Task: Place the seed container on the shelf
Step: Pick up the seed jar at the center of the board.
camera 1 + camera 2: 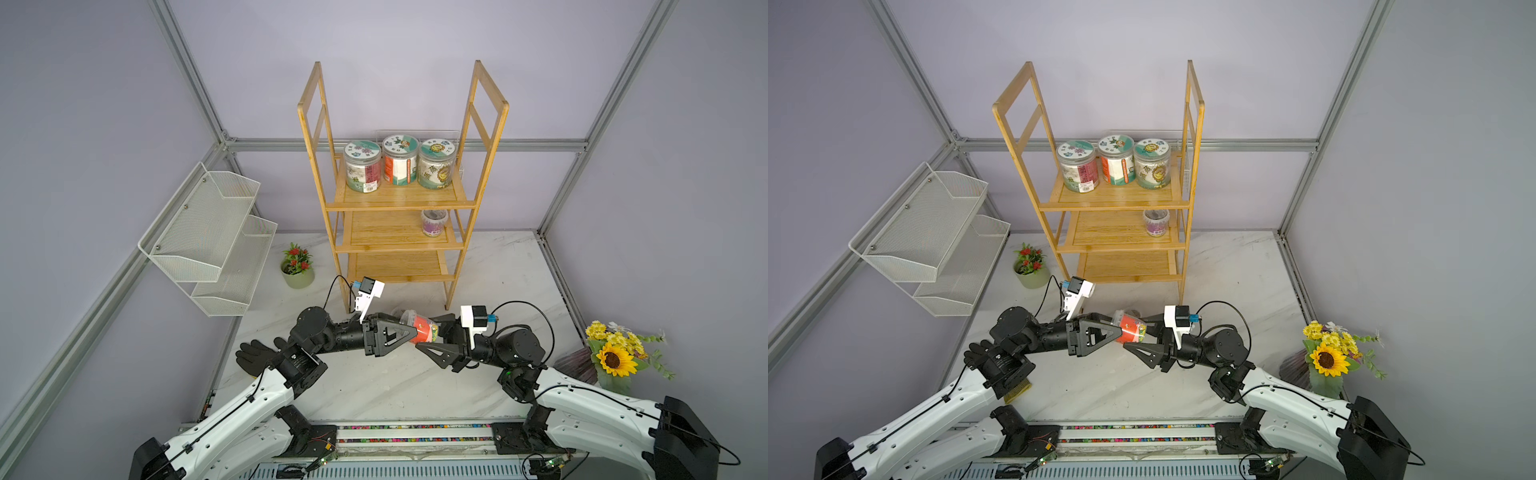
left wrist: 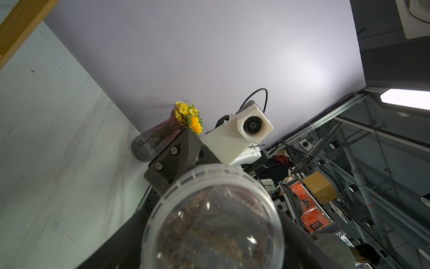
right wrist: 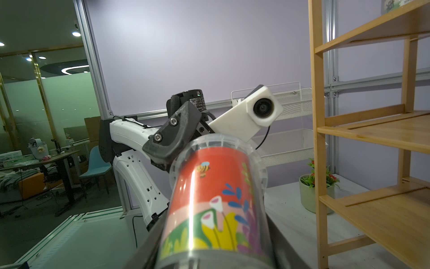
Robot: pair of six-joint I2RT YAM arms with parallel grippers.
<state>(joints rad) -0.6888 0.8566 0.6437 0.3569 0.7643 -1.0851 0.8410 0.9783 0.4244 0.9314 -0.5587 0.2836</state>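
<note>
Both top views: seed container [image 1: 422, 328] [image 1: 1131, 328] is off the desk [image 1: 374, 386], lying nearly level in the air just in front of the shelf [image 1: 399, 204] [image 1: 1113, 205], lid toward the left arm. Right end effector [image 1: 426, 332] [image 1: 1136, 332] pinches its labelled body. Left end effector [image 1: 409, 325] [image 1: 1115, 326] straddles the lid end; can't tell if it's actually clamping. Three jars [image 1: 400, 160] sit on the top tier, a small cup [image 1: 434, 222] on the middle one.

Left wrist: the container's clear lid [image 2: 214, 221] fills the gap between the left fingers [image 2: 302, 244], seeds visible inside. Side contact unclear.

Right wrist: right fingers [image 3: 286, 244] press against the red-labelled wall [image 3: 216, 209]. Shelf [image 3: 372, 135] close beside.
</note>
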